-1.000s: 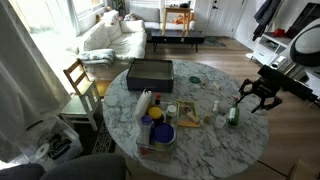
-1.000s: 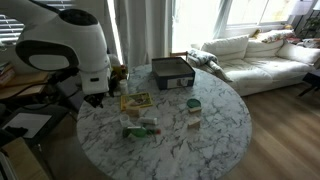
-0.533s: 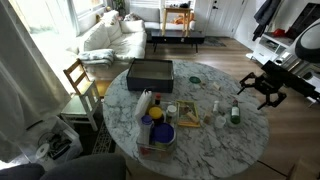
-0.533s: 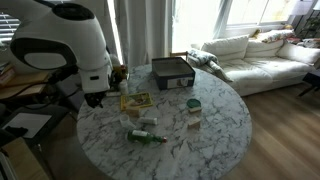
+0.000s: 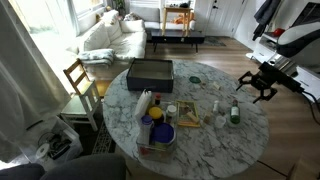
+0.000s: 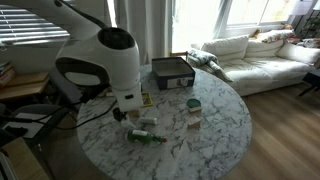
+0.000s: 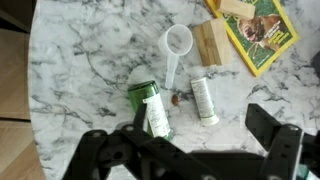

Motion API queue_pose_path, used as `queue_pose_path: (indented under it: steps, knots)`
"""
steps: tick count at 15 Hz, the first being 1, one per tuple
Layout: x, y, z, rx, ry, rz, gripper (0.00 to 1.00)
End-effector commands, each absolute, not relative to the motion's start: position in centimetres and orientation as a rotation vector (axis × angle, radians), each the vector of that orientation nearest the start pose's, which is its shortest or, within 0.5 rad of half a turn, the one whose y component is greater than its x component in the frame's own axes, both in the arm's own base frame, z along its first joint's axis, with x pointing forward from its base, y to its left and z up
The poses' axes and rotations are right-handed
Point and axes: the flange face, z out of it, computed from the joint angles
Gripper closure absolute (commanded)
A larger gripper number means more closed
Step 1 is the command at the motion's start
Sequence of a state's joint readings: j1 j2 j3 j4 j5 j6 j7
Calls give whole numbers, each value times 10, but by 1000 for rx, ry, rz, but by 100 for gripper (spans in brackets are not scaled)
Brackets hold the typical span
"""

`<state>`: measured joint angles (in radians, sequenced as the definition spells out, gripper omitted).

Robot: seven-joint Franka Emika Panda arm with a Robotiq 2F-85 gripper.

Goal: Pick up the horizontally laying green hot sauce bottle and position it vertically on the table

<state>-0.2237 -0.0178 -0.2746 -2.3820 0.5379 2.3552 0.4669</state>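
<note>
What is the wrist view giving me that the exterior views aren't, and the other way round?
Closer up in the wrist view: the pale label on the green hot sauce bottle, the white scoop just beyond it, and the small pale jar lying alongside it, not touching. Exterior views only: the black box, the white bottle, the sofa and the robot arm. Shared: the bottle lying on the marble table, the open gripper off it, and the book.
</note>
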Motion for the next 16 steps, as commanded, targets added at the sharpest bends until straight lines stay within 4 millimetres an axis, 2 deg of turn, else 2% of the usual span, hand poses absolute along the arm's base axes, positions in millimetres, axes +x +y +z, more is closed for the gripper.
queue_pose_path:
  steps: [1,2,3,5,8,11,16]
  knots:
    - [485,-258,289,-2294,1647,98,0]
    - [498,-266,282,-2295,1667,62,0]
    - [472,-248,301,-2250,1681,48,0]
    - [492,-257,287,-2274,1686,52,0]
    - [500,-261,280,-2284,1689,54,0]
    - [520,-287,257,-2285,1740,137,0]
    - [535,-319,225,-2446,1743,261,0]
